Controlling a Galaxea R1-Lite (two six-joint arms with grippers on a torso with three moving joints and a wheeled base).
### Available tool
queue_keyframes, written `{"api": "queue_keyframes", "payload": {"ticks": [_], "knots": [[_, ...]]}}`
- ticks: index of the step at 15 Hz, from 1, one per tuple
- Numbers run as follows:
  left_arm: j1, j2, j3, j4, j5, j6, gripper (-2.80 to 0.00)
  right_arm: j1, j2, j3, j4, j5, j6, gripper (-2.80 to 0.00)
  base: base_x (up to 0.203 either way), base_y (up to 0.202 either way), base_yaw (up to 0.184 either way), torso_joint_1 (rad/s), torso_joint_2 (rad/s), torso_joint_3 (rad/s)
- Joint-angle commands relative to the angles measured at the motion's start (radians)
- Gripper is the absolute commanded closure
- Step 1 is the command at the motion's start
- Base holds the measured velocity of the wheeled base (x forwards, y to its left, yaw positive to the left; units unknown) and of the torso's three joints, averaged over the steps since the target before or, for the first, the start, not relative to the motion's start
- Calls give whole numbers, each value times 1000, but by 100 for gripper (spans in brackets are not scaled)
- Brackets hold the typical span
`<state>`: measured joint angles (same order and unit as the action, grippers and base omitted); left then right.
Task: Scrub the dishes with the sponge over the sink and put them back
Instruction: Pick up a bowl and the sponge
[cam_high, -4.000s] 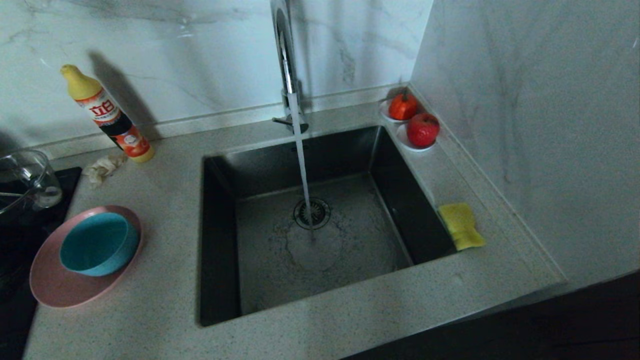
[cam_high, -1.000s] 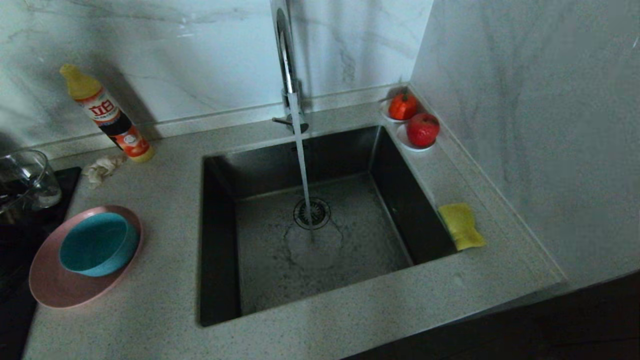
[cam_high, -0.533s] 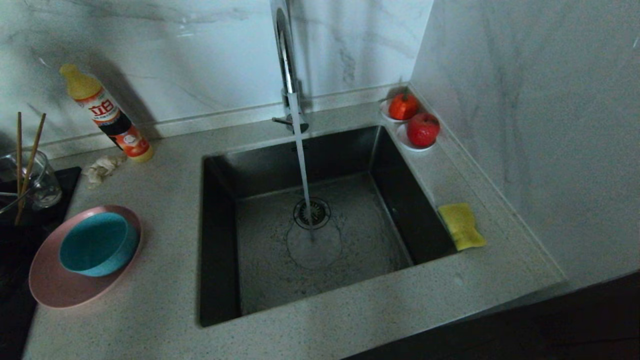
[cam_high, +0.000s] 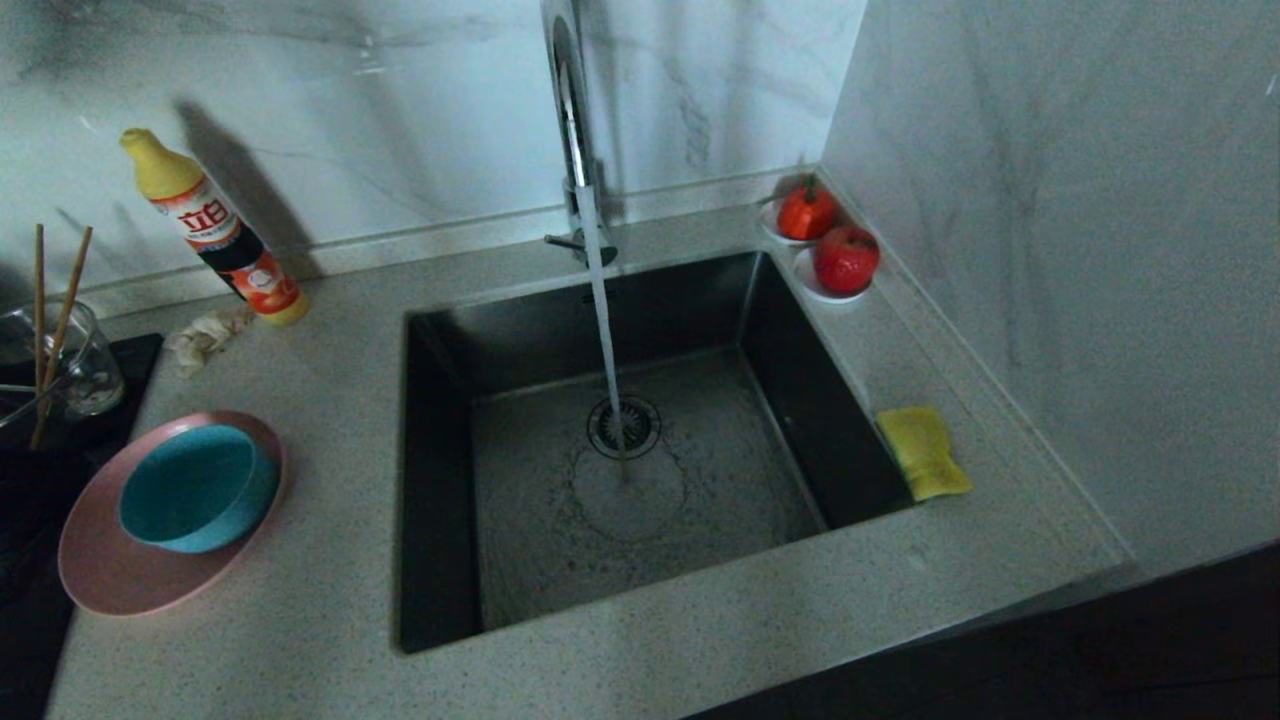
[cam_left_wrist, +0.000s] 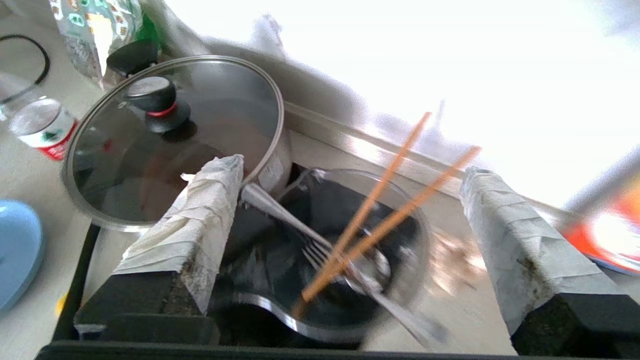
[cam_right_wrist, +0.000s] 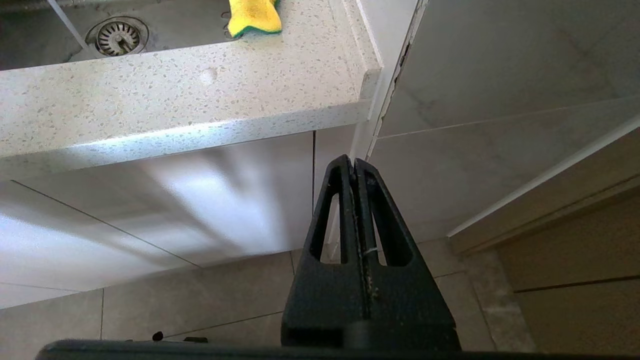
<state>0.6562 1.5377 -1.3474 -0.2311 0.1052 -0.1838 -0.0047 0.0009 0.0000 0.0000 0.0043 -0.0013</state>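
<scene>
Chopsticks (cam_left_wrist: 385, 210) near red-labelled bottle (cam_high: 215, 232)

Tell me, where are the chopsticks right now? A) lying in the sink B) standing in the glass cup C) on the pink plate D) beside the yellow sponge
B: the chopsticks stand leaning in the glass cup, left of the sink.

Dim, shadowy head view; blown-out glare and motion blur at left wrist.
</scene>
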Motion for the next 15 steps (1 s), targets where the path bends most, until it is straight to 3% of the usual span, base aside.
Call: {"api": "queue_keyframes", "payload": {"ticks": [1,4,6,11,12,14,15], "knots": [[0,-133,-46,177,-39,-28,-280,0,1,0,0,0,0,0,0,0,0,0,0,0],[-2,-231,-49,423,-178,-79,-280,0,1,0,0,0,0,0,0,0,0,0,0,0],[-45,-291,-50,561,-259,-89,-280,0,1,0,0,0,0,0,0,0,0,0,0,0],[-212,-409,-37,688,-277,-88,-280,0,1,0,0,0,0,0,0,0,0,0,0,0],[-285,-429,-36,720,-276,-84,0,0,1,0,0,0,0,0,0,0,0,0,0,0],[-444,-512,-9,780,-273,-74,0,0,1,0,0,0,0,0,0,0,0,0,0,0],[-474,-578,29,793,-271,-60,0,0,1,0,0,0,0,0,0,0,0,0,0,0]]}}
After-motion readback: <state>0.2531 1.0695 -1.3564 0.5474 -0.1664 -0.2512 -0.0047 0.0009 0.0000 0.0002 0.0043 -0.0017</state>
